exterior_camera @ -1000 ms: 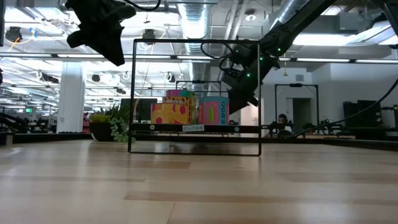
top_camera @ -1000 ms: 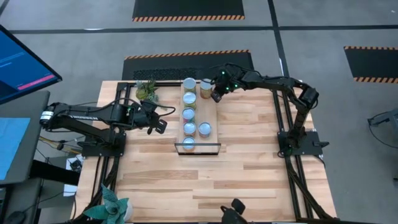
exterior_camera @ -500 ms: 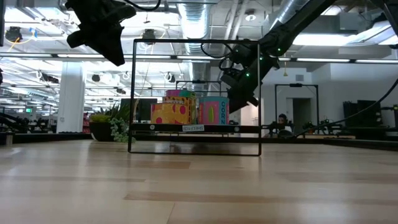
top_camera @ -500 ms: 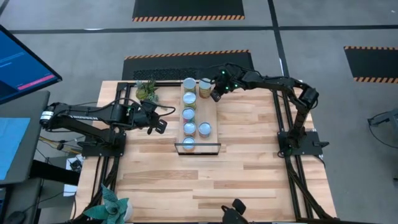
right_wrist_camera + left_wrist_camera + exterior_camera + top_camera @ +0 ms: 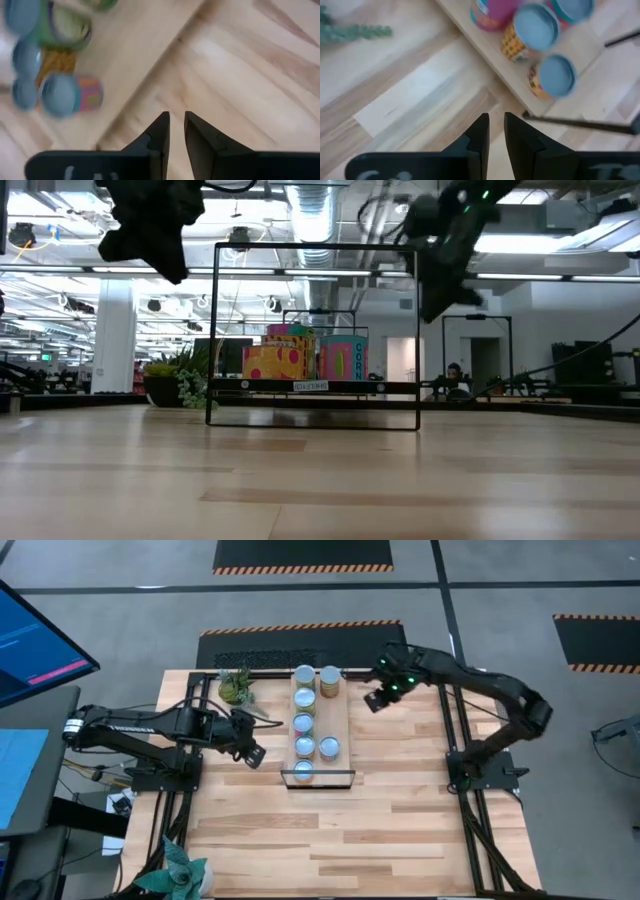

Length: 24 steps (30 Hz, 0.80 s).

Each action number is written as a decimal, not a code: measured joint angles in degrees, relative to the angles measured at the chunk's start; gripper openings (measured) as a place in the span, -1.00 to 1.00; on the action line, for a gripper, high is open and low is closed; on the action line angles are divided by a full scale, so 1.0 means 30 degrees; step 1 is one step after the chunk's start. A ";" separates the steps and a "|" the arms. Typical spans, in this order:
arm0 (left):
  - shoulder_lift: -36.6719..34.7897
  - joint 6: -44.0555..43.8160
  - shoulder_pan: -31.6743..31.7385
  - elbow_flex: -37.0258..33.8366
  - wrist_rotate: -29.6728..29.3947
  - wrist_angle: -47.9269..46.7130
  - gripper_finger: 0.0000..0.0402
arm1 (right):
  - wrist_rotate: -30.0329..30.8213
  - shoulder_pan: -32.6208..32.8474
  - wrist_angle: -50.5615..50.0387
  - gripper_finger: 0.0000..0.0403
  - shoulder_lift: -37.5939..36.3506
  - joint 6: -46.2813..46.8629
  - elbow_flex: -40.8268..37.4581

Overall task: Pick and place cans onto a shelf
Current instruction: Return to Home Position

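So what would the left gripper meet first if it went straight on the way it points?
The left gripper would probably meet bare table just short of the shelf; depth is unclear.

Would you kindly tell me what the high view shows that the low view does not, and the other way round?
Only the high view shows the round tops of the cans, seven in all, spread along the shelf. Only the low view shows their coloured labels, one reading CORN, and the room behind the table. Both show the shelf's black frame, the plant beside it, the left gripper left of the shelf and the right gripper to its right, each clear of the cans.
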 joint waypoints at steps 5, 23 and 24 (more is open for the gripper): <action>0.0080 0.1322 -0.0004 0.0006 0.0895 0.0144 -0.77 | -0.0339 0.0998 -0.1674 -0.60 -0.2275 -0.2008 -0.0022; -1.5287 1.0010 -0.3896 -1.1395 -0.3562 1.2479 -0.77 | -0.1442 0.4903 1.4355 -0.60 -1.6616 -0.5254 -1.3845; -1.6083 1.0509 -0.3837 -1.2230 -0.3565 1.3710 -0.77 | -0.1472 0.5063 1.5015 -0.60 -1.7219 -0.5088 -1.4716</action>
